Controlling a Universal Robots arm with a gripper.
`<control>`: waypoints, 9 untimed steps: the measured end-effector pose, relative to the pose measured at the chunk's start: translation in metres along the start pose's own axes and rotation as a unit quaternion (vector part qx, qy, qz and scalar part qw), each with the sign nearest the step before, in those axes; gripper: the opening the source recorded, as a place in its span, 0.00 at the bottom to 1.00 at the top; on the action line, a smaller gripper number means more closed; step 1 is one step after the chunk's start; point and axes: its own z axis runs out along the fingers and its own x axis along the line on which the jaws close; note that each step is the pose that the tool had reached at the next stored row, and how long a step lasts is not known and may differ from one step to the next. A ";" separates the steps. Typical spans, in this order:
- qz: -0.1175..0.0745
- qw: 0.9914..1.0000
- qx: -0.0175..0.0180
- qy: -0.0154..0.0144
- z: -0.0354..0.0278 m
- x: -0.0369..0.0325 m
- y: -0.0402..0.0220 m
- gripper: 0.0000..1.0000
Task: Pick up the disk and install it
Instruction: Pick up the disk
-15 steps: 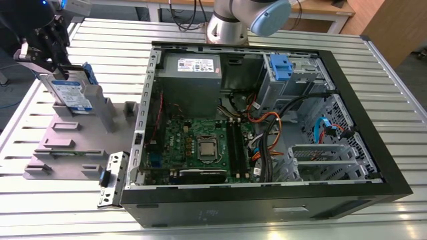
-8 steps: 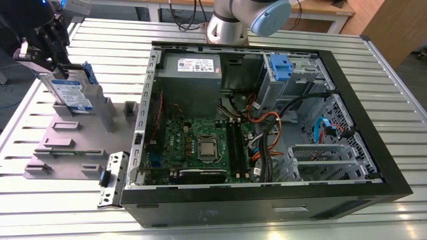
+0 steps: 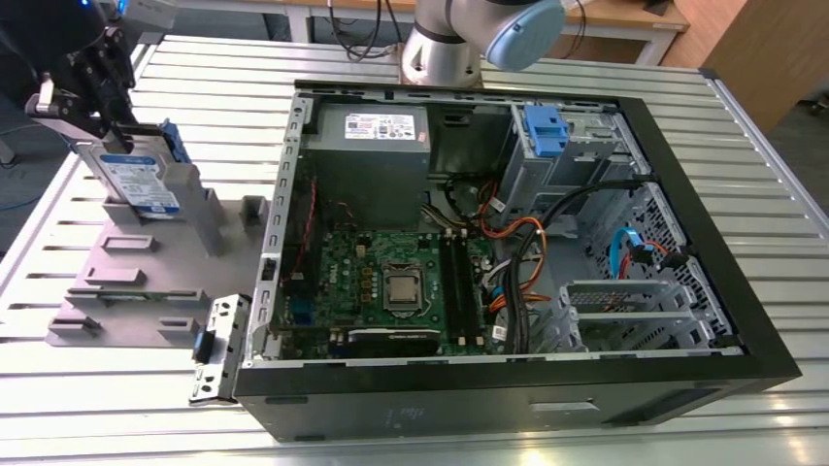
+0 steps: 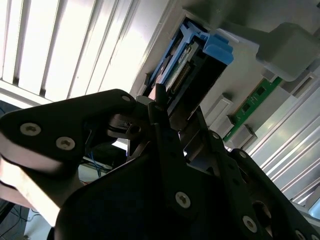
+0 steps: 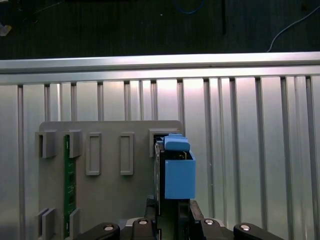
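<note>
I'm holding disk (image 3: 143, 184) upright by its top edge, claw (image 3: 115, 131) closed on it, at the grey holder (image 3: 130, 291) beside the case (image 3: 518, 398). I'm judging it stiff, dense, shock-sensitive: gripping rigid edges, not the label

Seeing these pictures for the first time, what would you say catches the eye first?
The open computer case with its green motherboard dominates the exterior view's centre and right. At that view's left, the disk stands upright at a grey holder, with the black end effector at its top edge.
</note>
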 end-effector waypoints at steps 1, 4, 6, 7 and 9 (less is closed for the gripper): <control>0.000 1.000 0.000 0.000 0.0000 0.0000 0.0000 0.35; 0.000 1.000 0.000 0.000 -0.0002 0.0000 0.0000 0.35; 0.000 1.000 0.000 0.000 -0.0003 0.0000 0.0000 0.35; 0.000 1.000 0.000 0.000 -0.0006 0.0000 0.0000 0.35; 0.000 1.000 0.000 0.000 -0.0029 -0.0001 0.0000 0.35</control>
